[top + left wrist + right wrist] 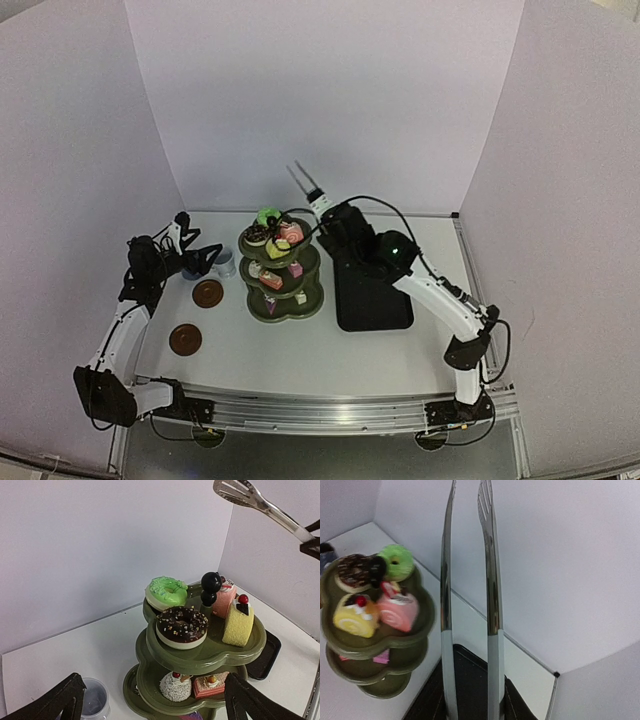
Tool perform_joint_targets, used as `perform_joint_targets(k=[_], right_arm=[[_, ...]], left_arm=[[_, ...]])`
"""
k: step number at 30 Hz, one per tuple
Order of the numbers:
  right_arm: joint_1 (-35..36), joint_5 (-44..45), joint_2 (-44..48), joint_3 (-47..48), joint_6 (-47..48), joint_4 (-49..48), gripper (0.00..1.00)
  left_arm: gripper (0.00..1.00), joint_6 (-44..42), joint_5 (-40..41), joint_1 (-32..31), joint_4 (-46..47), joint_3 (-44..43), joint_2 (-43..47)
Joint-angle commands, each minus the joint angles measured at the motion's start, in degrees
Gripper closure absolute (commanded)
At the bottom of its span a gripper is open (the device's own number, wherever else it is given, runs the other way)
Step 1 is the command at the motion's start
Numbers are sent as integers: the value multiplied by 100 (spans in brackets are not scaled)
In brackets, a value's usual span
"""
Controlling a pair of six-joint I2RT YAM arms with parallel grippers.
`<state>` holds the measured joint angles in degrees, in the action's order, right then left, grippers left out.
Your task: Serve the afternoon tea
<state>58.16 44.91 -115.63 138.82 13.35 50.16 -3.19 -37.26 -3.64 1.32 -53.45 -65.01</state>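
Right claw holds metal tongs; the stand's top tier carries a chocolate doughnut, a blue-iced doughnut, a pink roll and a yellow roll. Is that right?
One slip: the iced doughnut is green, not blue, per the left wrist view. The rest stands: right claw holding tongs, and chocolate doughnut, pink roll and yellow roll on the top tier of the stand.

Three views, one stand (310, 300) in common.
The top camera looks down and forward from high at the near edge, far enough off to take in the whole worktop (250, 345). The left wrist camera sits low and close, facing right across the stand's upper tiers. The right wrist camera looks out along the tongs (492, 605) toward the back wall, near, with the stand below at its left. All three show both stand and tongs.
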Motion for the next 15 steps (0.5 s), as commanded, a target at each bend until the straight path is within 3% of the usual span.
perform_joint_targets(k=[1,7,15], right_arm=[[-1358,29,1252,-1413,-2345,-214,70],[-2346,-929,1819,-3435,-3571,-208,70],[-2757,-1988,1315,-4887,-4419,-303,70]], left_arm=[[3,-56,153,14,-95,33,306],[3,1,404,26,-317,208,516],[3,258,761,21,-550,453,744]])
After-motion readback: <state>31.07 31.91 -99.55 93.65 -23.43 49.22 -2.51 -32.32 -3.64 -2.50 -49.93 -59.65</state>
